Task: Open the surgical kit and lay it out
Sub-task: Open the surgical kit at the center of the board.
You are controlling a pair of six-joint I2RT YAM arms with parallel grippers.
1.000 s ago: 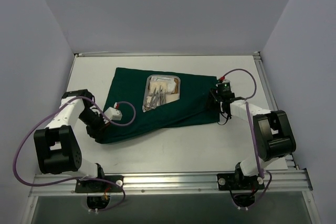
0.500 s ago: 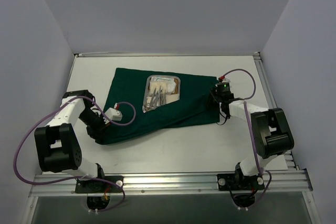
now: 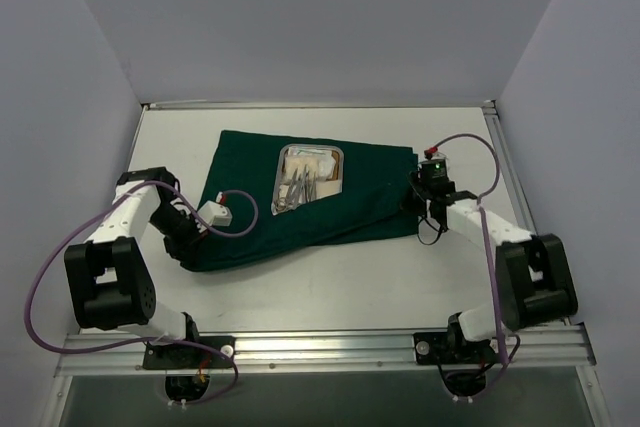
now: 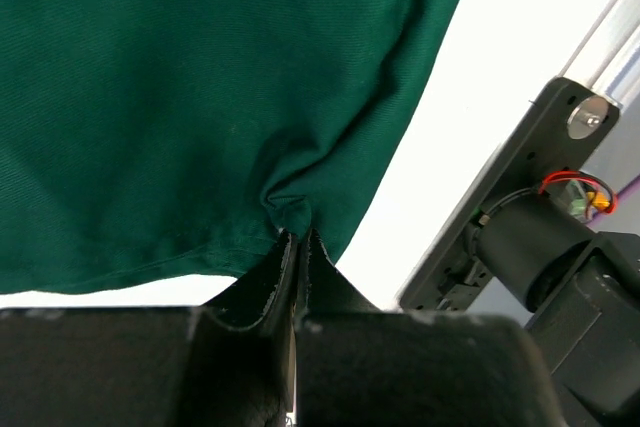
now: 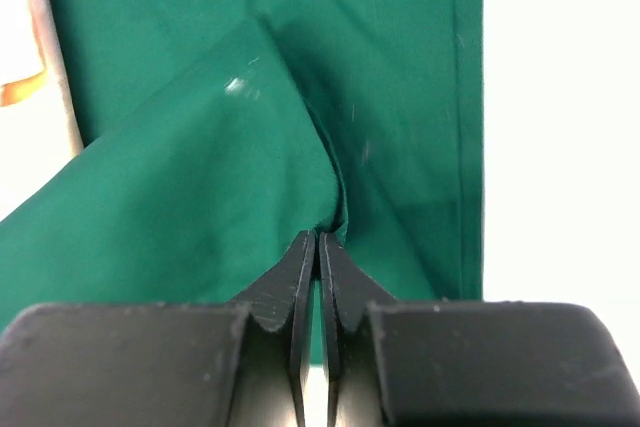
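Now; drape (image 3: 370,197) long axis left-right; tray (image 3: 312,147) lengthwise near-far

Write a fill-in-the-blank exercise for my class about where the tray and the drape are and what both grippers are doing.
The left gripper is shut on an edge of the dark ____ drape. The steel tray rests ____ the drape. The right gripper pinches the ____ too. The silver instruments lie inside the ____.
Missing words: green; on; drape; tray.
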